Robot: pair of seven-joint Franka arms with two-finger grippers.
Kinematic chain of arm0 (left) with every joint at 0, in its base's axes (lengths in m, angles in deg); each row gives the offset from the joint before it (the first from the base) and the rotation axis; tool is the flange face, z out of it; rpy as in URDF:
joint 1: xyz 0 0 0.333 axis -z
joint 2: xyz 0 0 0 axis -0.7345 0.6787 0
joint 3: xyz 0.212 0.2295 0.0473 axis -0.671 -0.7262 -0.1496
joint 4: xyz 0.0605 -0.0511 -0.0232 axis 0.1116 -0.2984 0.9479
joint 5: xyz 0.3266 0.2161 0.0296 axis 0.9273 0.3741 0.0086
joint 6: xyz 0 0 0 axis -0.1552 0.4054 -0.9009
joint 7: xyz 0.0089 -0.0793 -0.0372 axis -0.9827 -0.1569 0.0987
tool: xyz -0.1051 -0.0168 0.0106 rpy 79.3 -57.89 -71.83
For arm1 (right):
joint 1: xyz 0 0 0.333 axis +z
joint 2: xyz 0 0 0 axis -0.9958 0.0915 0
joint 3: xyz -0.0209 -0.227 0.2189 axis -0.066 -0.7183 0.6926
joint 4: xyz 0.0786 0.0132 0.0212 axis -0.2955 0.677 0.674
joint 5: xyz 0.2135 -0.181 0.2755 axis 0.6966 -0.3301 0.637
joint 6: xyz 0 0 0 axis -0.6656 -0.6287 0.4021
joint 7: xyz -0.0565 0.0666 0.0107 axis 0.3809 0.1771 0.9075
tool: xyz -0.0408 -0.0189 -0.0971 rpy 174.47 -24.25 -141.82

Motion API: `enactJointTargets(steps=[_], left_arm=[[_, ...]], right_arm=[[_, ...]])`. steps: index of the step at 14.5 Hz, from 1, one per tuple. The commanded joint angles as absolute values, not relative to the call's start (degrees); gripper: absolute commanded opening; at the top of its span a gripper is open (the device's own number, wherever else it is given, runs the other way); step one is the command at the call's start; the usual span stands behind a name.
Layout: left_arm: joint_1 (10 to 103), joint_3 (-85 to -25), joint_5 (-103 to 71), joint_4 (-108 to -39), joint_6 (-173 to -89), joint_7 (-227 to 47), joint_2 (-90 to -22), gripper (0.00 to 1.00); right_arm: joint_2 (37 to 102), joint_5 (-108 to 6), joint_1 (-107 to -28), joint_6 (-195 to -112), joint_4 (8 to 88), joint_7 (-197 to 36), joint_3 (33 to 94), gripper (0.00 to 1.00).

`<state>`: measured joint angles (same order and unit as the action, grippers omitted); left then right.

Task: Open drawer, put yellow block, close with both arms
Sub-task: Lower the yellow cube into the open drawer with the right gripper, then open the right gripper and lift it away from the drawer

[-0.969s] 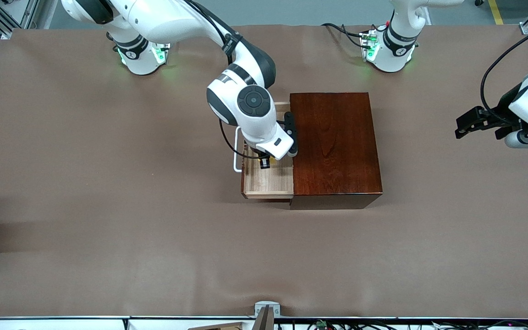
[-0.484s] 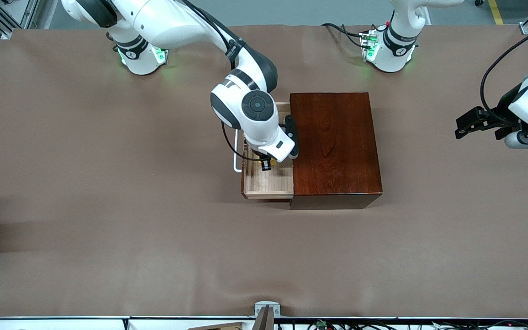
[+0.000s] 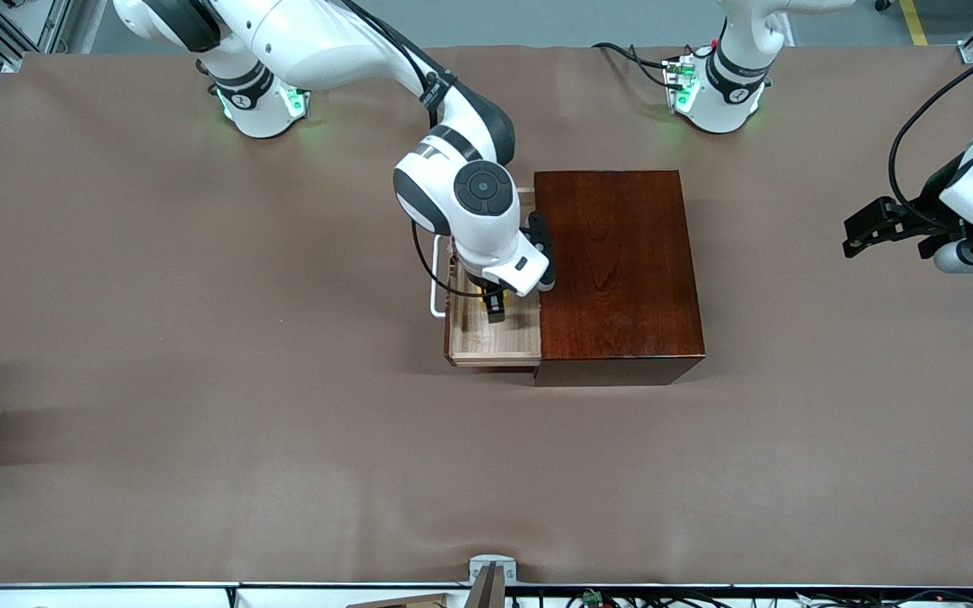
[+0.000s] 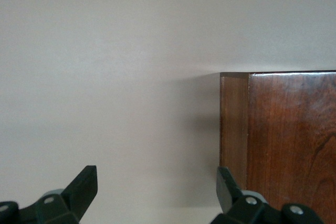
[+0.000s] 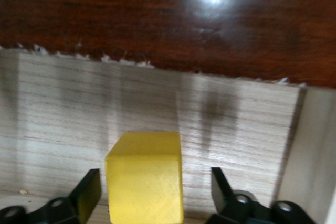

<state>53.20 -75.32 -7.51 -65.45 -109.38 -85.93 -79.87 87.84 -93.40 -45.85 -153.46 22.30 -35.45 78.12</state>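
On the brown cloth-covered table (image 3: 199, 380), nearest the front camera among the things we use, lies the open end of the drawer (image 3: 495, 342), a shallow pale-wood tray with a dark reddish-brown front and a white U-shaped bar handle (image 3: 437, 279), pulled out of the glossy dark mahogany box (image 3: 617, 270) toward the right arm's end of the table

Inside that tray we see our right gripper (image 3: 493, 306) reaching down, its wrist and white forearm covering the part of the drawer farther from the front camera. The right wrist view shows the small bright yellow cube (image 5: 145, 177) resting on the light wood floor of the drawer (image 5: 79, 114), between the two black fingers (image 5: 86, 195). There is a visible gap of bare wood on each side of the cube, so we read the jaws as spread and the block as released, sitting in the drawer close to the dark box front (image 5: 168, 19). In the front view only a sliver of yellow (image 3: 481, 292) shows under the wrist

Farther off, at the left arm's end of the table, our left gripper (image 3: 883, 226) waits in the air over bare cloth, well apart from the box. Its wrist view shows both black fingers (image 4: 84, 187) spread wide with nothing between them, and a corner of the mahogany box (image 4: 278, 140) ahead

Farthest from the camera, the two green-lit bases (image 3: 258, 101) stand along the table's edge
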Motion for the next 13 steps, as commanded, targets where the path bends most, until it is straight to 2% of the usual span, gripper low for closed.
enactJointTargets(steps=[1,6,13], left_arm=[[53.41,-75.23,-6.27,-64.86,-109.46,-86.12,-80.08,1.0],[53.33,-75.23,-6.27,-64.42,-109.46,-85.33,-79.55,1.0],[53.59,-75.14,-6.1,-63.8,-109.2,-83.83,-78.85,1.0]], right_arm=[[85.64,-94.18,-45.55,-152.19,21.73,-35.58,77.57,1.0],[77.91,-94.18,-48.0,-144.28,22.35,-40.14,77.48,1.0],[69.11,-94.18,-60.39,-139.98,26.92,-51.65,77.48,1.0]])
